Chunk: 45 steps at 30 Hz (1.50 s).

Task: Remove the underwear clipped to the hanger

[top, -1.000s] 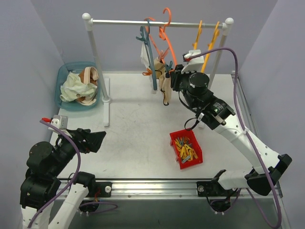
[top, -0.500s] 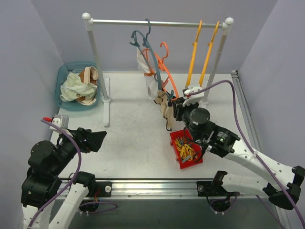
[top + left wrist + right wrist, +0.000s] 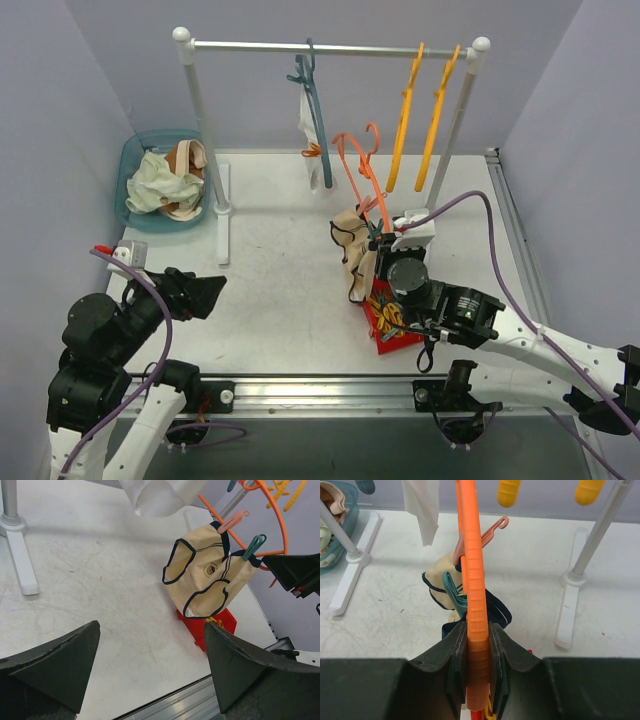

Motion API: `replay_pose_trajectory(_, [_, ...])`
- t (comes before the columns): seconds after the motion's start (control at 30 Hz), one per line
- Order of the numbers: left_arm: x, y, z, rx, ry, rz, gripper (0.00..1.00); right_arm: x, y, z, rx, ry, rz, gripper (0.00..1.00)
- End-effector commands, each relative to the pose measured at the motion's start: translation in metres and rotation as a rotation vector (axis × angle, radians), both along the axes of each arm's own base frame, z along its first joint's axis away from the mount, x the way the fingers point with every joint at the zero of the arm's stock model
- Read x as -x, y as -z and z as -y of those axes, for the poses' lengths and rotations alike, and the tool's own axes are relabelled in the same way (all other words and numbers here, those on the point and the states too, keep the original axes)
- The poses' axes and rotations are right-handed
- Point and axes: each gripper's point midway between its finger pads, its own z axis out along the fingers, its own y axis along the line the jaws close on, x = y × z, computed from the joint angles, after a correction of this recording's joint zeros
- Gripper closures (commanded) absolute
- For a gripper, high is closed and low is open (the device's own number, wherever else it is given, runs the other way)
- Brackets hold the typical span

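My right gripper [image 3: 384, 246] is shut on an orange hanger [image 3: 362, 172] [image 3: 474, 580] and holds it off the rail, high above the table. Cream underwear with dark trim [image 3: 352, 248] [image 3: 205, 577] hangs from it by a pink clip [image 3: 231, 521] and a teal clip [image 3: 253, 546]. White underwear [image 3: 304, 118] [image 3: 160, 495] hangs clipped to a blue-grey hanger [image 3: 312, 110] on the rail [image 3: 330, 47]. My left gripper [image 3: 205, 294] [image 3: 150, 645] is open and empty at the near left, facing the cream underwear.
A red bin of clips [image 3: 392, 318] sits under the held hanger. Two yellow hangers [image 3: 425, 100] hang at the rail's right end. A teal basket [image 3: 135, 160] at the back left holds pale green and peach cloths. The rack's feet [image 3: 222, 215] stand on the table.
My right gripper has pulled the orange hanger with the cream underwear off the rail and down toward the near side, over the red bin. The blue-grey hanger swung back. The left arm stayed still.
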Motion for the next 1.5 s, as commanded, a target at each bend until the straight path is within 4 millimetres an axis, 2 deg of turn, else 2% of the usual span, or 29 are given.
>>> replay_pose_trajectory(0.0, [-0.002,-0.017,0.004,0.033,0.017,0.053,0.07,0.002,-0.007,0.006,-0.071,0.064,-0.001,1.0])
replay_pose_trajectory(0.17, [-0.001,-0.016,0.006,0.045,0.025,0.054,0.07,0.024,0.01,-0.013,-0.144,-0.056,-0.058,1.0])
replay_pose_trajectory(0.2, [-0.001,-0.015,0.007,0.05,0.026,0.052,0.06,0.029,0.018,-0.016,-0.161,-0.073,-0.076,1.0])
replay_pose_trajectory(0.27, [-0.001,-0.015,0.008,0.056,0.029,0.048,0.06,0.043,0.022,-0.024,-0.207,-0.125,-0.096,1.0])
replay_pose_trajectory(0.33, [-0.002,-0.013,0.009,0.066,0.032,0.038,0.06,0.059,0.036,-0.032,-0.25,-0.154,-0.128,1.0])
replay_pose_trajectory(0.37, [-0.002,-0.012,0.011,0.069,0.039,0.035,0.06,0.065,0.041,-0.035,-0.253,-0.156,-0.138,1.0])
replay_pose_trajectory(0.4, [-0.002,-0.012,0.013,0.077,0.049,0.033,0.06,0.066,0.047,-0.026,-0.212,-0.108,-0.123,1.0])
replay_pose_trajectory(0.43, [-0.002,-0.009,0.014,0.081,0.056,0.025,0.06,0.07,0.053,-0.027,-0.253,-0.084,-0.139,1.0])
replay_pose_trajectory(0.47, [-0.003,-0.008,0.015,0.083,0.06,0.02,0.06,0.079,0.061,-0.033,-0.227,-0.097,-0.146,1.0])
replay_pose_trajectory(0.5, [-0.001,-0.006,0.018,0.088,0.078,0.016,0.06,0.081,0.069,-0.03,-0.209,-0.079,-0.15,1.0])
replay_pose_trajectory(0.57, [-0.002,0.002,0.022,0.1,0.098,-0.008,0.06,0.093,0.084,-0.043,-0.225,-0.096,-0.183,1.0])
replay_pose_trajectory(0.67, [-0.001,0.014,0.034,0.137,0.159,-0.057,0.05,0.104,0.096,-0.053,-0.21,-0.094,-0.187,1.0])
replay_pose_trajectory(0.77, [0.001,0.018,0.046,0.209,0.215,-0.086,0.03,0.107,0.101,-0.06,-0.186,-0.087,-0.176,1.0])
replay_pose_trajectory(0.8, [-0.001,0.03,0.05,0.246,0.218,-0.135,0.02,0.109,0.1,-0.062,-0.186,-0.088,-0.175,1.0])
replay_pose_trajectory(0.83, [-0.001,0.033,0.053,0.267,0.232,-0.146,0.01,0.111,0.101,-0.063,-0.183,-0.088,-0.173,1.0])
replay_pose_trajectory(0.87, [0.0,0.03,0.056,0.287,0.253,-0.131,0.01,0.111,0.104,-0.065,-0.181,-0.085,-0.17,1.0])
replay_pose_trajectory(0.9, [-0.002,0.041,0.058,0.309,0.248,-0.17,0.0,0.113,0.104,-0.067,-0.182,-0.091,-0.17,1.0])
replay_pose_trajectory(1.0, [-0.005,0.048,0.06,0.337,0.247,-0.179,0.0,0.116,0.098,-0.071,-0.175,-0.099,-0.137,1.0])
replay_pose_trajectory(1.13, [-0.01,0.042,0.066,0.355,0.278,-0.168,0.0,0.122,0.087,-0.074,-0.188,-0.124,-0.103,1.0])
replay_pose_trajectory(1.33, [-0.02,0.028,0.078,0.312,0.335,-0.181,0.01,0.124,0.087,-0.076,-0.202,-0.128,-0.116,1.0])
replay_pose_trajectory(1.47, [-0.026,0.036,0.094,0.261,0.369,-0.235,0.01,0.123,0.086,-0.076,-0.21,-0.128,-0.12,1.0])
